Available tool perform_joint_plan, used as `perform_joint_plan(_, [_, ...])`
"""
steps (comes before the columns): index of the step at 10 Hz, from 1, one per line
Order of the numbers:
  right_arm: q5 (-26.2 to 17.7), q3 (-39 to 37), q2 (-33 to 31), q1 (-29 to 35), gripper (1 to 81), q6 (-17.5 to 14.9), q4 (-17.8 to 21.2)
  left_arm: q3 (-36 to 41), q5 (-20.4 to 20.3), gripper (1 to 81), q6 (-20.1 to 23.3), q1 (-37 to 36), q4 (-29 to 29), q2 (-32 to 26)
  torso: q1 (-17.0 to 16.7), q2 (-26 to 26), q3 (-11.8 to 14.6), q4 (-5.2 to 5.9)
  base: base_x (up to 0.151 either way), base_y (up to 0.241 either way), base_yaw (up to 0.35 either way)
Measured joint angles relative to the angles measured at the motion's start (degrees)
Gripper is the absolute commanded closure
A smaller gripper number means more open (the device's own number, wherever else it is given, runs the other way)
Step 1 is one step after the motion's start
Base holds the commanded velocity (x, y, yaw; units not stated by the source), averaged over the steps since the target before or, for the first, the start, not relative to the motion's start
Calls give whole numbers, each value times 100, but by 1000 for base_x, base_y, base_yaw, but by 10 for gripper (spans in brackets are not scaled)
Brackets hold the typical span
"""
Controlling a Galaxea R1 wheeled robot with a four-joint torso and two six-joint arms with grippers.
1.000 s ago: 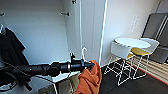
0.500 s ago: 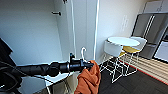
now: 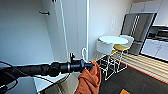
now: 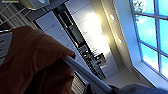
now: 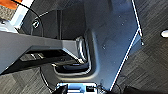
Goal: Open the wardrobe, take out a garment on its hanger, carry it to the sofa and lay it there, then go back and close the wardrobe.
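Reaching in from the left of the head view, the left arm (image 3: 37, 69) stretches level across the near scene, and its gripper (image 3: 87, 65) sits at the shoulder of the orange garment (image 3: 89, 81), with the fingers clamped on the hanger (image 3: 84, 54) where the fabric gathers. The hanger's white hook curves up just above the gripper, free of any rail. The garment hangs limp below the gripper, bunched in folds, in the near middle of the scene. In the left wrist view the garment (image 4: 32, 62) looms large, and a white bar of the hanger (image 4: 85, 75) runs out from under its edge. Behind the arm stands the wardrobe (image 3: 72, 30), white and tall, to the left of a white wall. A dark hook (image 3: 43, 12) is fixed high on a pale panel at the far left. To the right, well apart from the garment, a round white counter (image 3: 112, 39) stands with wire-legged chairs (image 3: 106, 50) around it, one with a yellow seat. Farther right is a steel fridge (image 3: 138, 30). The right wrist view shows the robot's own dark base (image 5: 100, 37) over grey carpet (image 5: 155, 62); the right fingers are apart.
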Motion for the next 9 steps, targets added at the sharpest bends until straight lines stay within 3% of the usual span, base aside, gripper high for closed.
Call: perform_joint_plan(9, [-23,-216,172,12,10,-2,-11,38,99,811,5,0,83,143,-2,0,2,0,0,0,-213])
